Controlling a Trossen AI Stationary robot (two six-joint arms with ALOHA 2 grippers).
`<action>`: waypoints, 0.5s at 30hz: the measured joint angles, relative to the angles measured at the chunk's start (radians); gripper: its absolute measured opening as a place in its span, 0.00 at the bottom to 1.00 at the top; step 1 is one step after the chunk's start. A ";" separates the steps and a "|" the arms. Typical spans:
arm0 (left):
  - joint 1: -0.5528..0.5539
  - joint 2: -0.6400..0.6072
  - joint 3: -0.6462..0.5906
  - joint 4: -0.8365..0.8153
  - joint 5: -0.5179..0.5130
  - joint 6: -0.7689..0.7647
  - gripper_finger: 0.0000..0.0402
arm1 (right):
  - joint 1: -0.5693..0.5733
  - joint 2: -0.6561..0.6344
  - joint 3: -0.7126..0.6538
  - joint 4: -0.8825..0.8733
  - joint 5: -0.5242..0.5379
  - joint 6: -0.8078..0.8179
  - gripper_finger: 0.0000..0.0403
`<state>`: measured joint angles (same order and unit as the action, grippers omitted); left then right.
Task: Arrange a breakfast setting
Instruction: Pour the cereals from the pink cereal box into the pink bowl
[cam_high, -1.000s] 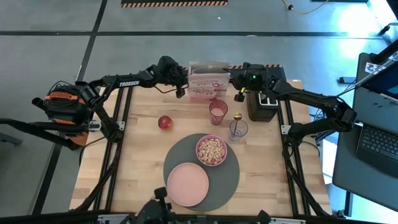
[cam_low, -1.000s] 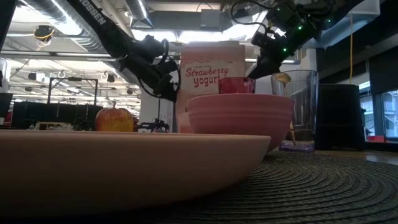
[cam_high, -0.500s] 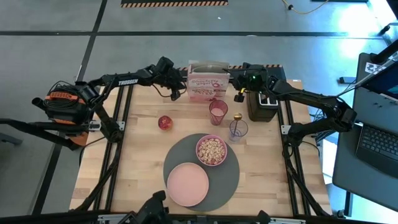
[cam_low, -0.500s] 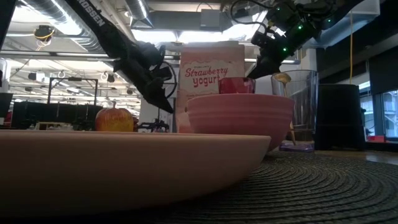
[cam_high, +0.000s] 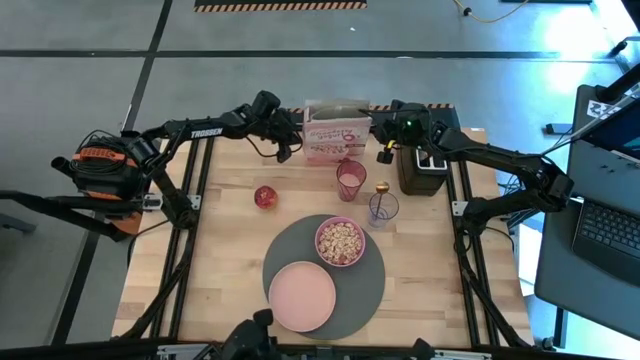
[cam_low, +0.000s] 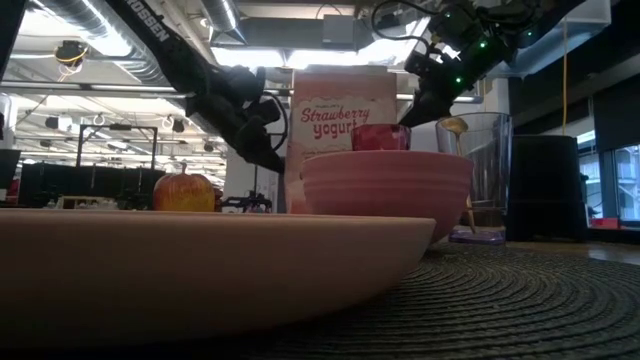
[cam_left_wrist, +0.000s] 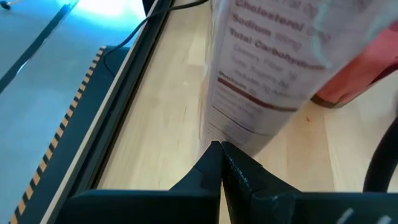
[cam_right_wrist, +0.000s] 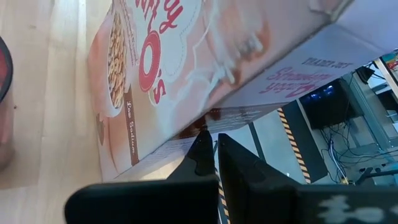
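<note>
The pink-and-white cereal box (cam_high: 335, 135) stands upright at the table's far edge. My left gripper (cam_high: 289, 152) is shut, low at the box's left side. My right gripper (cam_high: 382, 155) is shut, close to the box's right side. The pink tumbler (cam_high: 351, 180) stands in front of the box, and the clear glass (cam_high: 383, 209) beside it holds the small spoon (cam_high: 382, 189). The red apple (cam_high: 265, 196) lies to the left. The round dark-grey mat (cam_high: 372, 285) carries the pink bowl (cam_high: 340, 241) of cereal and the larger pink plate (cam_high: 302, 296). I cannot make out the toast. My left gripper has its shut fingertips (cam_left_wrist: 214, 151) at the lower part of the box's narrow left side panel (cam_left_wrist: 239, 127). It comes slanting down from the table's left. The box stands on its base on the table. My right gripper's shut tips (cam_right_wrist: 205, 142) are at the box's upper right edge; I cannot tell whether they touch.
A black toaster (cam_high: 420, 165) stands right of the box, just in front of my right gripper. The tumbler and glass stand close in front of the box. Bare wood lies at the table's left and right of the mat.
My left gripper drew back toward the table's left, then came back against the box's left side, staying shut. The box has shifted slightly toward the table's right. My right gripper has kept still.
</note>
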<state>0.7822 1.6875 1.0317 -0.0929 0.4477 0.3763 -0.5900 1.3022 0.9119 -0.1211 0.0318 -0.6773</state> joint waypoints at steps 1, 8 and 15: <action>0.000 0.000 0.000 0.003 0.000 -0.001 0.00 | 0.000 0.000 0.000 0.003 -0.002 0.000 0.00; 0.000 -0.002 0.000 0.000 -0.054 -0.004 0.00 | 0.000 0.000 0.000 0.011 -0.025 0.000 0.00; 0.032 -0.002 0.000 -0.127 -0.095 -0.004 0.00 | 0.001 -0.001 0.000 -0.045 -0.027 0.000 0.00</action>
<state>0.8143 1.6855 1.0317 -0.2203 0.3530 0.3728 -0.5888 1.3014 0.9119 -0.1657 0.0044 -0.6773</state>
